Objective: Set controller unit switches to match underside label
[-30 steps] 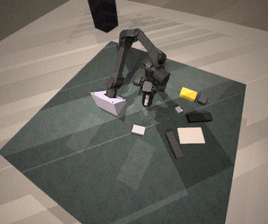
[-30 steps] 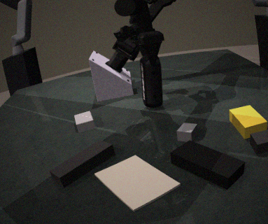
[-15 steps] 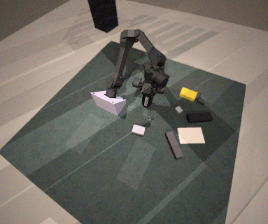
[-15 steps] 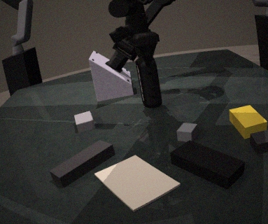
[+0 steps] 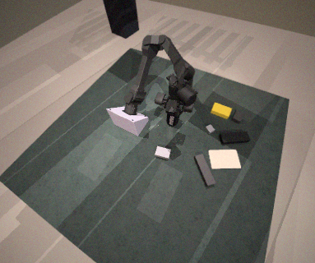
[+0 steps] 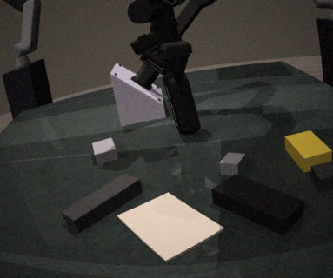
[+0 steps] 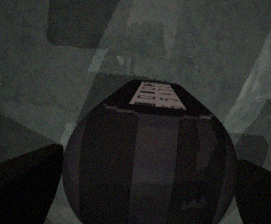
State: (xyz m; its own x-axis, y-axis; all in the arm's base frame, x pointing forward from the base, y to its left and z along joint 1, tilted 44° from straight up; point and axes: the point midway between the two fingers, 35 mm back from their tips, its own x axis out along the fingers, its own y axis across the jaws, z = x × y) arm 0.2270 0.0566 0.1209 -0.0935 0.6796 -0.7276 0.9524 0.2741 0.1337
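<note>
My gripper (image 5: 172, 106) (image 6: 174, 75) (image 7: 151, 165) is shut on the dark grey controller unit (image 5: 172, 120) (image 6: 182, 104) (image 7: 156, 137), which is tilted steeply, lower end near the bench; I cannot tell whether it touches. In the wrist view its rounded end is between the two fingers. The white label (image 7: 158, 95) shows beyond that end, strongly foreshortened. Its nearest square looks filled, the one beyond it empty, the third filled; the farther ones are too small to read. The rocker switches are hidden in all views.
A pale wedge block (image 5: 127, 122) (image 6: 137, 106) is close beside the unit, under a dark arm part. A white block (image 5: 163, 152), grey bar (image 5: 205, 169), cream plate (image 5: 224, 159), black block (image 5: 234, 136), small grey cube (image 5: 210, 129) and yellow block (image 5: 221, 110) lie around.
</note>
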